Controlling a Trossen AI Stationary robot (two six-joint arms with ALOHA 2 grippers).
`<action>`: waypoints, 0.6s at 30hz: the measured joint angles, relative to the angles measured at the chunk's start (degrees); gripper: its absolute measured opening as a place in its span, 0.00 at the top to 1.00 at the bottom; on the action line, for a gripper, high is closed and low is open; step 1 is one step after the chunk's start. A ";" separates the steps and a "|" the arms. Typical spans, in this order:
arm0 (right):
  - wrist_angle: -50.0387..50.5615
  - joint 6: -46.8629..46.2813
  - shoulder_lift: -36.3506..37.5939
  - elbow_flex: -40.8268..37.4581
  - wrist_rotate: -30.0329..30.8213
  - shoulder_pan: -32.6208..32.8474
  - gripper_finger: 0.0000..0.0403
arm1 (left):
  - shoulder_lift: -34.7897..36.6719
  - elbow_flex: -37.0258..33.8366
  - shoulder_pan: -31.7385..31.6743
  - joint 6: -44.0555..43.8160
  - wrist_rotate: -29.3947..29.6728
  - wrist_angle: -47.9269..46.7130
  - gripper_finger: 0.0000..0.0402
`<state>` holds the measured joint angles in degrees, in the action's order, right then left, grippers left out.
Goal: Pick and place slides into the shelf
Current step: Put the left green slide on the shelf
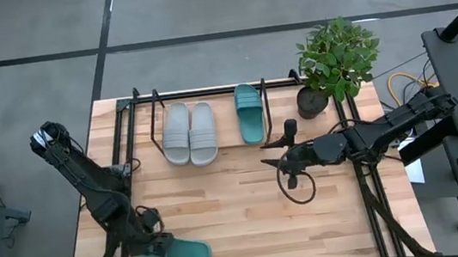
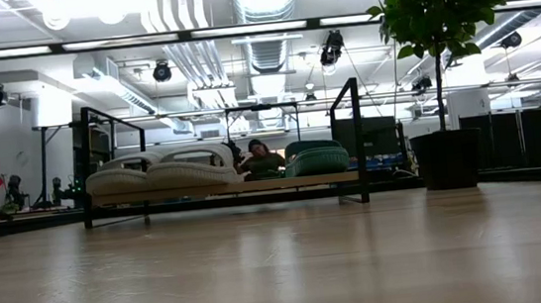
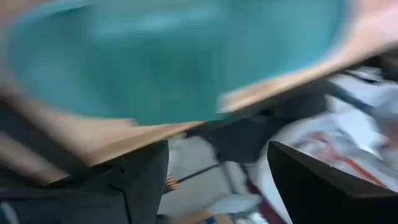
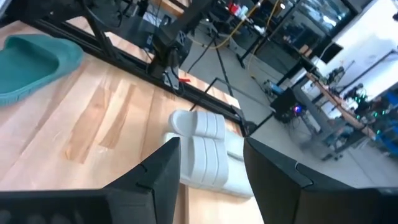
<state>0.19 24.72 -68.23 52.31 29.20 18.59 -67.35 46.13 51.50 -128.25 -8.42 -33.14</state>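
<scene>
Three of the four slides are already on the shelf (image 1: 135,104): the two light grey slides (image 1: 189,133) side by side and one teal slide (image 1: 249,113) to their right. The last teal slide (image 1: 179,255) lies on the worktop (image 1: 246,204) at the near left edge, well apart from the rack. My left tool (image 1: 151,245) is right at that slide's end, its fingers (image 3: 140,180) spread with nothing between them; the left wrist view is smeared, so I can't be sure whether they already touch the rubber, though teal fills much of the upper part of that picture. The step in hand, as I read it, is the pick of the final slide. My right tool (image 1: 288,169) hangs empty over the middle of the worktop, jaws apart, looking toward the grey pair. Next, I judge, the left tool must close on the slide's edge or strap, lift it clear, and carry it to the free place on the shelf, which seems to lie beside the teal slide.
</scene>
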 joint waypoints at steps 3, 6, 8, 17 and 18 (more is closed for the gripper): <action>0.08 -1.60 -0.01 0.00 0.01 -0.30 0.59 | -0.01 -0.55 2.84 -3.43 -1.37 -3.57 0.36; 0.37 -2.22 0.00 -0.02 -0.01 -0.27 0.59 | -0.02 -1.47 5.24 -6.19 1.32 -3.50 0.36; 0.78 -2.26 0.00 -0.04 -0.03 -0.27 0.59 | -0.29 -1.68 6.60 -6.51 4.66 -3.53 0.36; 2.58 -4.24 0.00 -0.04 -0.03 -0.27 0.59 | -5.17 -2.47 10.17 -6.09 7.84 -3.10 0.36; 2.66 -4.26 0.00 -0.07 -0.03 -0.27 0.59 | -5.44 -2.47 10.55 -6.29 7.83 -2.98 0.36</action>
<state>2.85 20.46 -68.23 52.25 29.17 18.33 -72.79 43.66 62.05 -134.54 -0.59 -36.12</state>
